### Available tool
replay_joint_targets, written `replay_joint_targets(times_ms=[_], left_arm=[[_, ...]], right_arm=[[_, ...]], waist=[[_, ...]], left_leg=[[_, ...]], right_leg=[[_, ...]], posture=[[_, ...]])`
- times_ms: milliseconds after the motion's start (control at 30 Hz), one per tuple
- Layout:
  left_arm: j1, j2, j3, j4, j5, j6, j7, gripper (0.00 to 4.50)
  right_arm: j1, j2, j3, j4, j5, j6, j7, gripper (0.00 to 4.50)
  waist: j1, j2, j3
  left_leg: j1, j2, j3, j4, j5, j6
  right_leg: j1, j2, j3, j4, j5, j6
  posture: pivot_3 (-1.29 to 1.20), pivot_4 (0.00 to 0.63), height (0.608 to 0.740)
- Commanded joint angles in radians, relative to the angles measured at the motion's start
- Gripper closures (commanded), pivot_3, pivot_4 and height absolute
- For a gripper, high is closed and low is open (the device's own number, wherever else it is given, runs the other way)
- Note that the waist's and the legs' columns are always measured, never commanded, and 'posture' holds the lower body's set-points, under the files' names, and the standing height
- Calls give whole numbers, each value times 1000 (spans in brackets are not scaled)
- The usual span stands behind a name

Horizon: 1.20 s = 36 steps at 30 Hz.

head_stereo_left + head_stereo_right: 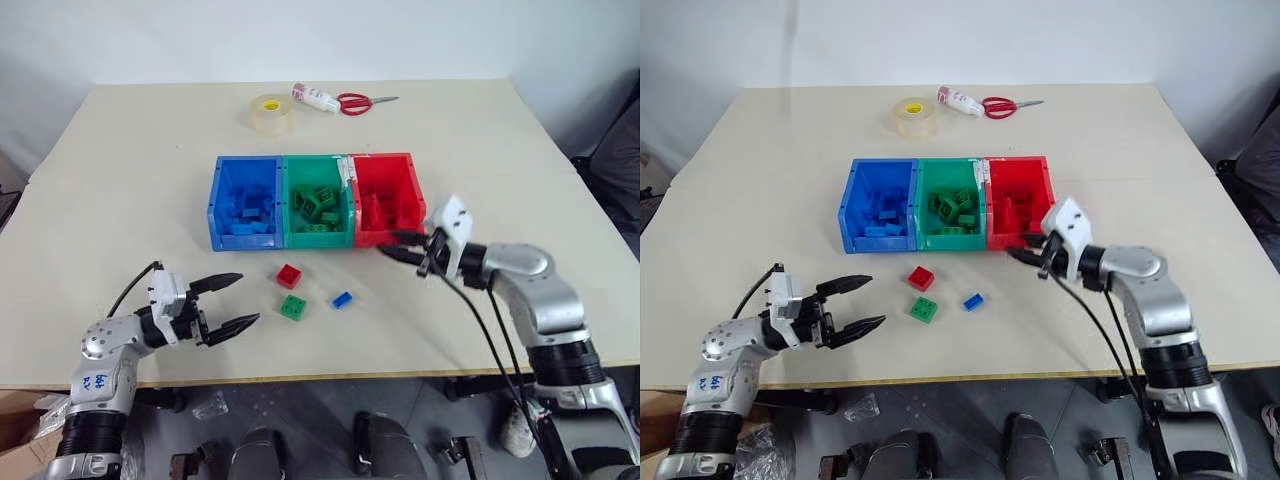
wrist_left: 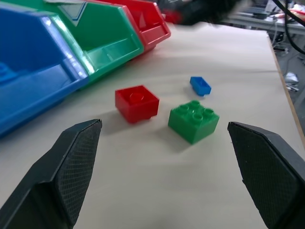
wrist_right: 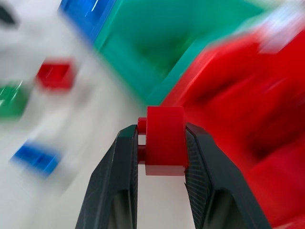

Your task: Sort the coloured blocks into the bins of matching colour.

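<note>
While the wide beige tabletop (image 1: 130, 180) carries everything, the largest thing on it is the row of three joined rectangular plastic bins near its middle: the blue bin (image 1: 245, 203) at nine o'clock of the green bin (image 1: 318, 201), and the red bin (image 1: 386, 198) at three o'clock of it, each holding bricks of its own colour.

The right gripper (image 1: 402, 247) hovers at the red bin's front edge, at five o'clock of that bin, its two black fingers clamped on a small red studded plastic brick (image 3: 164, 140), which the right wrist view shows pinched between the pads above the table.

The left gripper (image 1: 232, 302) rests at seven o'clock of the bins, its fingers spread wide with nothing between them, pointing toward the loose bricks.

At twelve o'clock of the bins, near the far edge, lie a clear tape roll (image 1: 271, 112), a white glue bottle (image 1: 313, 97) and red-handled scissors (image 1: 362, 102).

At six o'clock of the green bin three bricks lie apart on the table: a red square studded brick (image 1: 289, 275), a green square studded brick (image 1: 293, 307) at six o'clock of it, and a smaller blue brick (image 1: 343, 299) at three o'clock of the green one.
</note>
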Motion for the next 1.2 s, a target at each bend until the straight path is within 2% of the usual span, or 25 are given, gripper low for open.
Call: replay_joint_targets(times_ms=[33, 200, 233, 367, 500, 633, 867, 1033, 1200], left_arm=[[-33, -4, -7, 22, -3, -22, -16, 0], [-75, -17, -21, 63, 6, -39, -28, 0], [-82, -19, -23, 69, 7, -41, -30, 0], [-94, -18, -26, 82, 7, -48, -39, 0], [-98, -14, -25, 89, 6, -50, -47, 0], [-101, -14, -30, 94, 5, -47, -56, 0], [-123, -9, -36, 125, 7, -51, -76, 0], [-121, 9, -25, 150, 2, -60, -103, 0], [-113, 18, 2, 157, -46, -46, -168, 0]], right_arm=[[-129, 8, -40, 113, -27, -75, -55, 3593], [-275, 37, -8, 362, -114, -192, -110, 3593], [-295, 44, -4, 401, -126, -211, -114, 2864], [-318, 55, -1, 444, -136, -251, -99, 1597], [-281, 30, -5, 395, -122, -236, -73, 141], [-198, -25, -17, 276, -89, -186, -12, 41], [103, -205, -96, -80, 95, -26, 183, 41], [376, -351, -262, -201, 159, -37, 277, 41], [544, -423, -383, -243, 190, -44, 332, 41]], waist=[[-1, 0, 0], [-3, 0, 0], [-2, 0, 0], [-3, 0, 0], [-2, 0, 0], [1, 0, 0], [5, 0, 0], [5, 0, 0], [2, 0, 0]], left_leg=[[0, 0, 0, 0, 0, 0], [0, 0, 1, -1, 0, 0], [0, 0, 1, -1, 0, 0], [-1, 0, 1, -1, 0, 0], [-1, 0, 1, -1, 0, 0], [-1, 0, 1, -1, 0, 0], [-2, 0, 0, -1, 0, 0], [-1, 0, 0, 0, 0, 0], [-1, 0, 0, 0, 0, 0]], right_leg=[[0, 0, 0, 0, 0, 0], [0, 0, 0, 0, 0, 0], [0, 0, 0, -1, 0, 0], [0, 0, 0, -1, 0, 0], [-1, 0, 0, -1, 0, 0], [-1, 0, 0, -1, 0, 0], [-1, 0, 0, -2, 0, 0], [0, 0, 0, -2, 0, 0], [0, 0, 0, -3, 0, 0]], posture=[[0, 150, 740], [0, 150, 740], [0, 150, 740], [0, 150, 740], [0, 150, 740], [0, 150, 740], [0, 150, 740], [0, 150, 740], [0, 150, 740]])
